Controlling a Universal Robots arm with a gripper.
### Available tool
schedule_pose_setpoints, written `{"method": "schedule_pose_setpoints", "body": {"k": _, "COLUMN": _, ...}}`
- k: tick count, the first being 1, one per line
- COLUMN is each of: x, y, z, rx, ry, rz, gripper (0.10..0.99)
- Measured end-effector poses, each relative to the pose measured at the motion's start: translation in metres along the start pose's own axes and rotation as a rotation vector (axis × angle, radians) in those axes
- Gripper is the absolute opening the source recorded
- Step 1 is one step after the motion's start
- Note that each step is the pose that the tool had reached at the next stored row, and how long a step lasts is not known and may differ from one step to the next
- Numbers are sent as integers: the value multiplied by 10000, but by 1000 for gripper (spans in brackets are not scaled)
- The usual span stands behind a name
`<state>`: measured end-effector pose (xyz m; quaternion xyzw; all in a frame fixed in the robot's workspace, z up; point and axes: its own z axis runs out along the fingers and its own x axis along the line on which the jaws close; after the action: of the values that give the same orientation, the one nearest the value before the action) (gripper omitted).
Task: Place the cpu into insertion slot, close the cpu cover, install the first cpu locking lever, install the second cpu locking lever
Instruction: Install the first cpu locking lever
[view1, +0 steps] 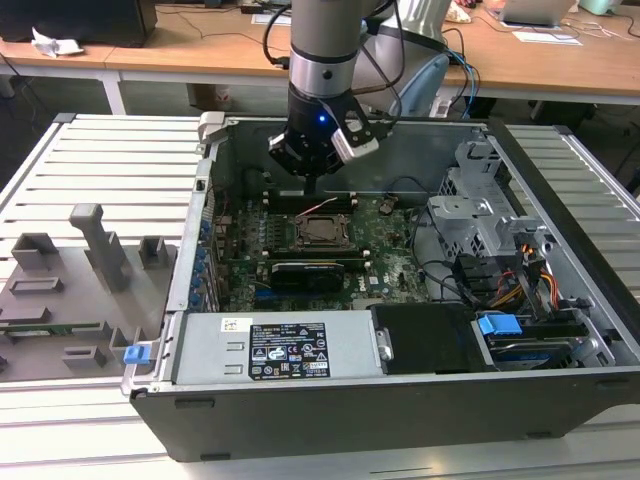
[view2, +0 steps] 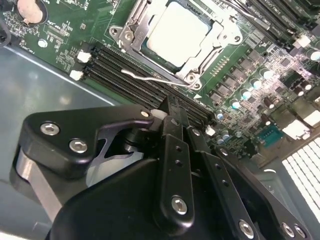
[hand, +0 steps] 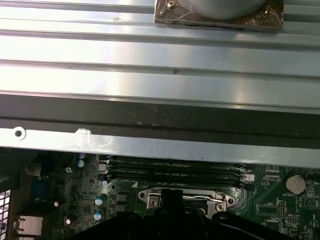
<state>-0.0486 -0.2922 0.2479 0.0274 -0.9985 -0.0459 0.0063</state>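
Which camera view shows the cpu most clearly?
The second wrist view: the cpu lies in the insertion slot, its pale metal top seen close. In the exterior view the cpu is a small square on the green board. The first wrist view shows the socket's edge.

We're looking into a lab or electronics workshop here, a test bench set up for robot work. An open computer case (view1: 400, 330) lies on its side on a slatted aluminium worktable (view1: 110, 160), green motherboard (view1: 390, 235) exposed, cables and drive cages (view1: 480, 210) on show. Over on the exterior view's left, grey moulded fixtures (view1: 75, 270) sit on the slats, the kind of jig you'd find at a bench. Behind it all runs a long wooden desk (view1: 200, 50) with trailing cables, papers (view1: 545, 37) and other gear, giving it that shared research-room feel. And the robot arm (view1: 322, 60) reaches straight down into the case.
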Motion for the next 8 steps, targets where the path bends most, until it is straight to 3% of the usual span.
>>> {"method": "schedule_pose_setpoints", "body": {"k": 8, "x": -33, "y": -11, "z": 101, "rx": -3, "ry": 1, "rz": -3, "gripper": 106}}
